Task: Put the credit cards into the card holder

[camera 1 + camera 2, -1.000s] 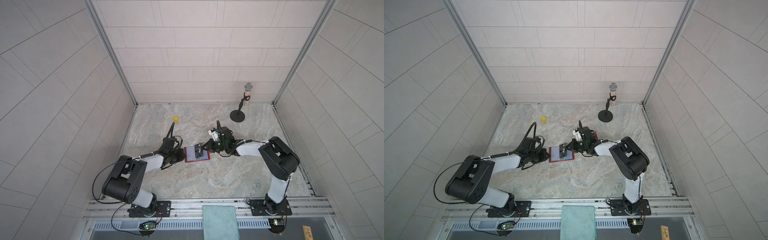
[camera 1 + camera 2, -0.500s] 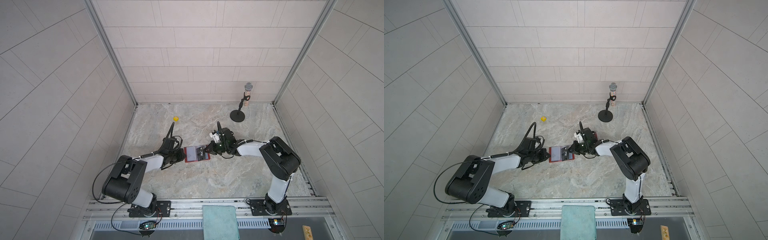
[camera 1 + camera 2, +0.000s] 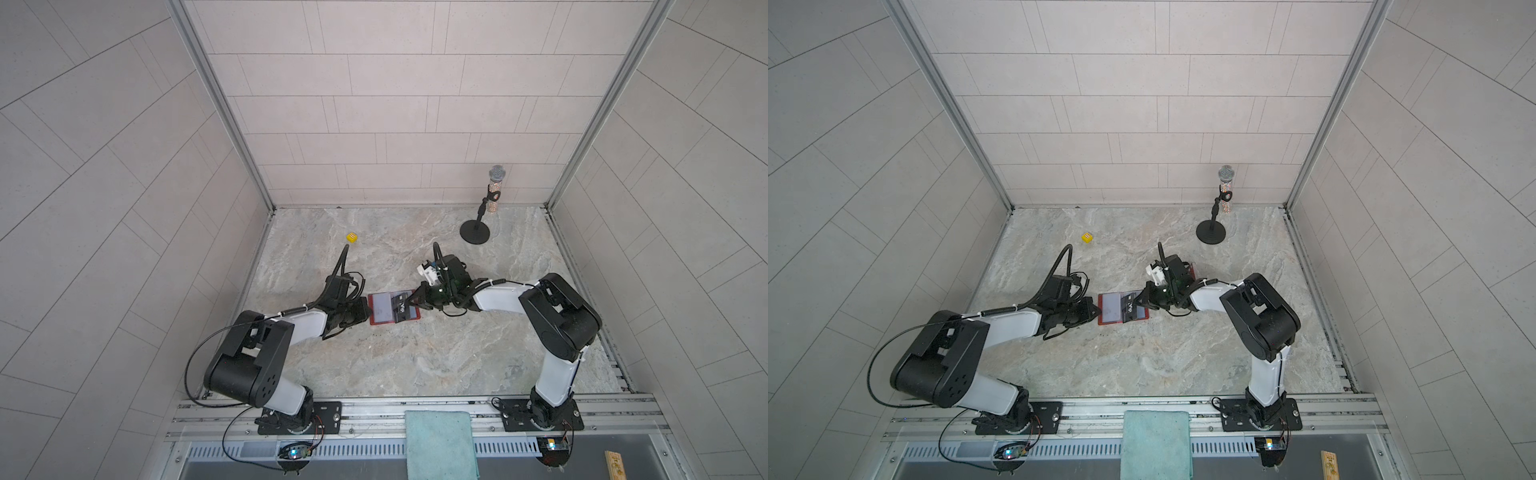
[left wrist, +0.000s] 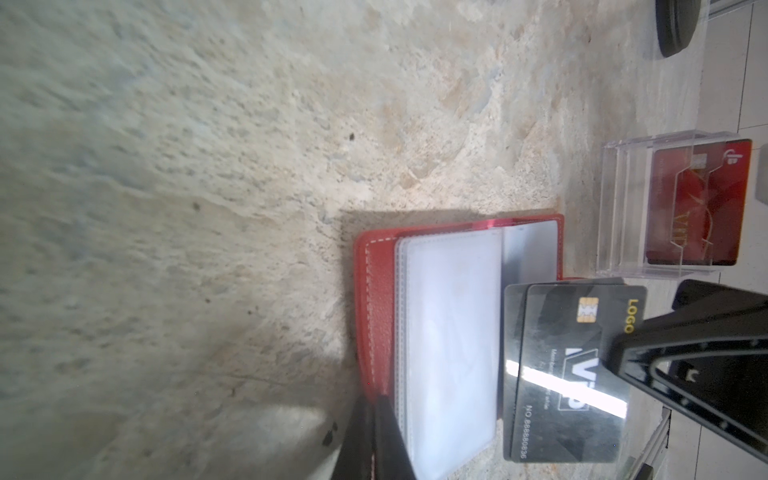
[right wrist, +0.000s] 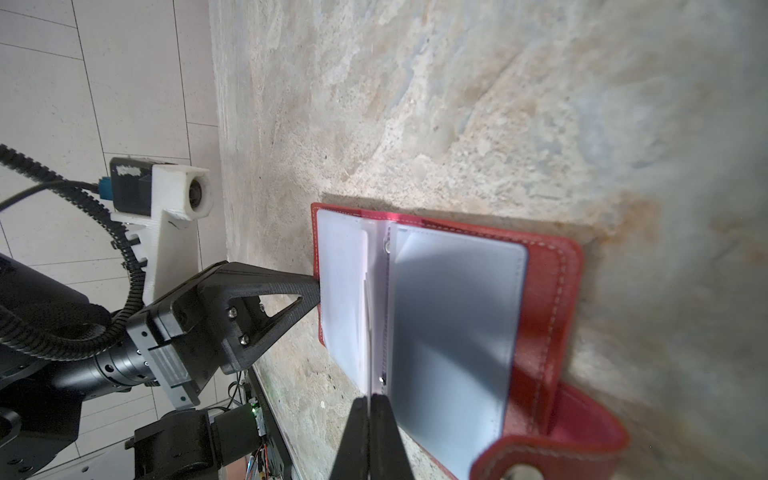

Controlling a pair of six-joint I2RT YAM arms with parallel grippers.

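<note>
Our left gripper (image 3: 368, 310) pinches the left edge of the open card holder (image 3: 380, 308) lying on the table (image 3: 415, 357); our right gripper (image 3: 416, 300), closed on a black credit card (image 3: 401, 308), holds it over the holder's right page

The card holder (image 3: 381, 308) lies open and flat near the middle of the table (image 3: 415, 365); a black card (image 3: 403, 309) marked "VIP" lies across its right page; the left gripper (image 3: 367, 311) meets its left edge; the right gripper (image 3: 417, 301) meets the card's right end; a yellow cube (image 3: 352, 237) and a microphone stand (image 3: 476, 232) sit well apart, farther back.
</note>
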